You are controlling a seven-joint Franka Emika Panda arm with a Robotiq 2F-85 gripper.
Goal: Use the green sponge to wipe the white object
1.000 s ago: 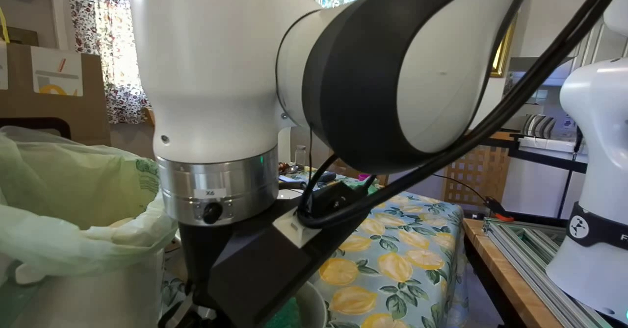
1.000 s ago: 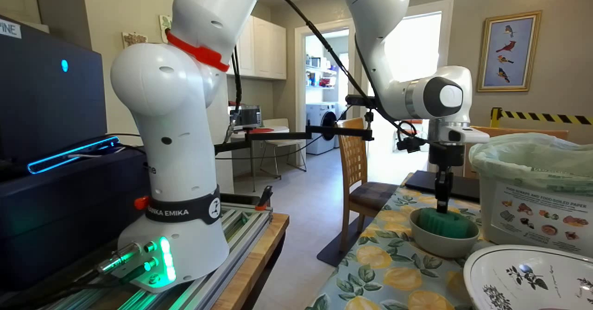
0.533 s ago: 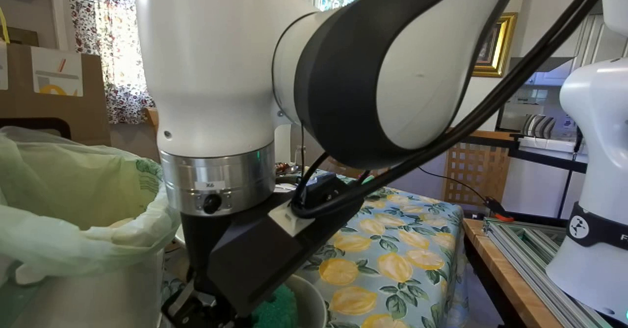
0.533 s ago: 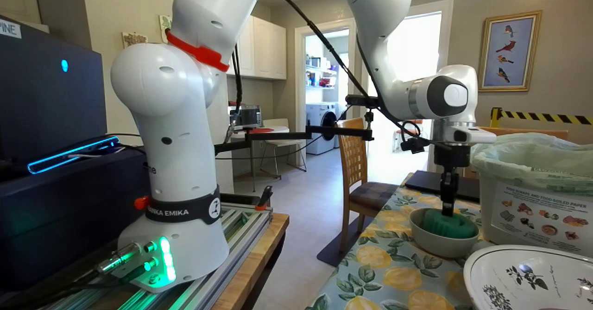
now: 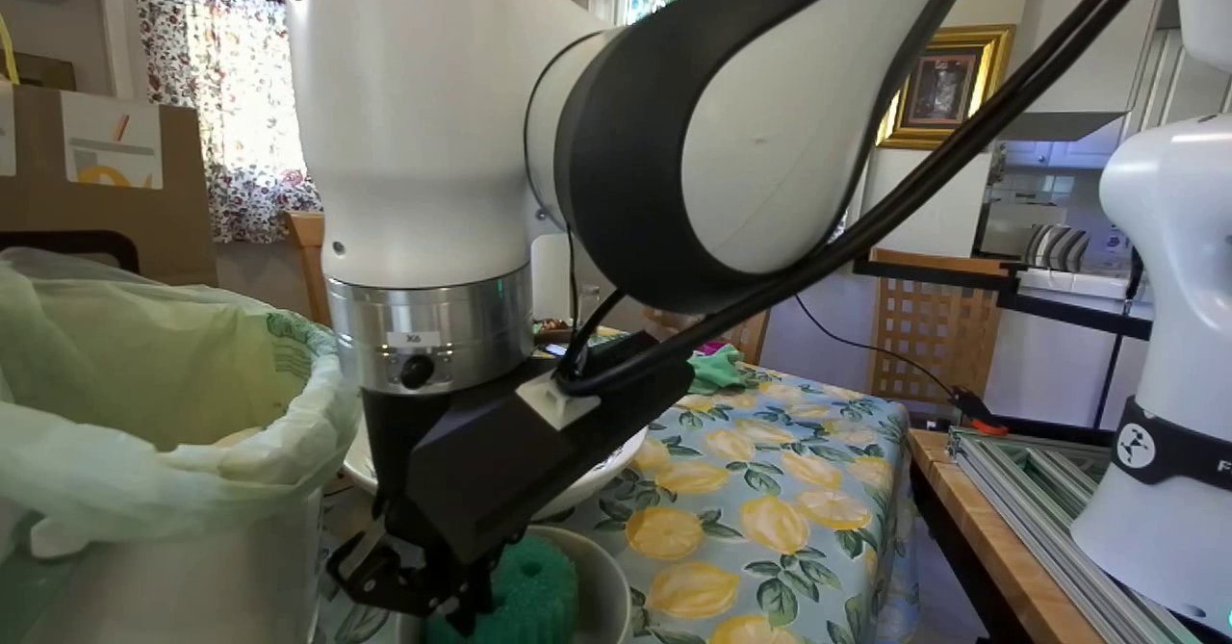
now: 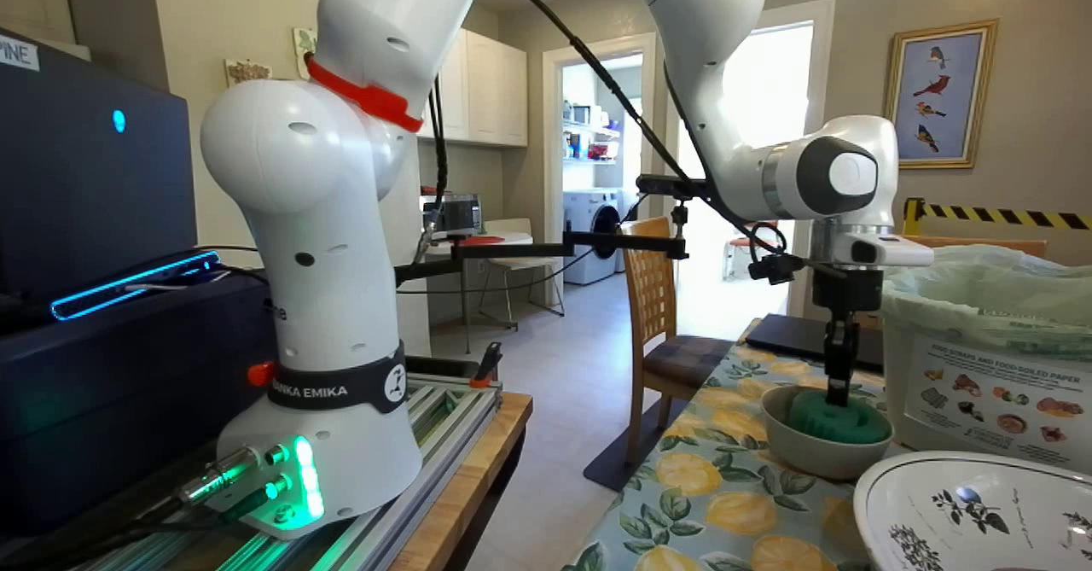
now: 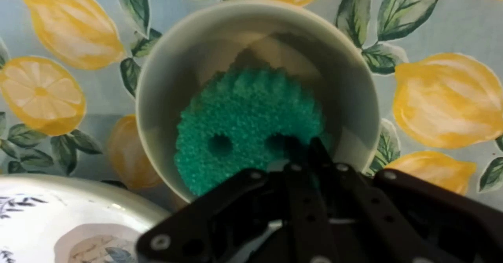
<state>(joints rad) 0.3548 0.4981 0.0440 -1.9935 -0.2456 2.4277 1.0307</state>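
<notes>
We see the gripper (image 7: 304, 148), jaws narrow, apparently pinching the green sponge (image 7: 245, 115), mostly below them inside the bowl (image 7: 159, 94).

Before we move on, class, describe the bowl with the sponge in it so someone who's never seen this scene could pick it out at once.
Find the lemon cloth, then the bin with a pale green liner. Beside the bin sits the bowl, the sponge inside. Unlike the wider dish nearby, with its dark plant pattern, this bowl is plain off-white.

Green sponge (image 7: 243, 117) – round, two-holed – inside cream bowl (image 7: 353, 94).
</notes>
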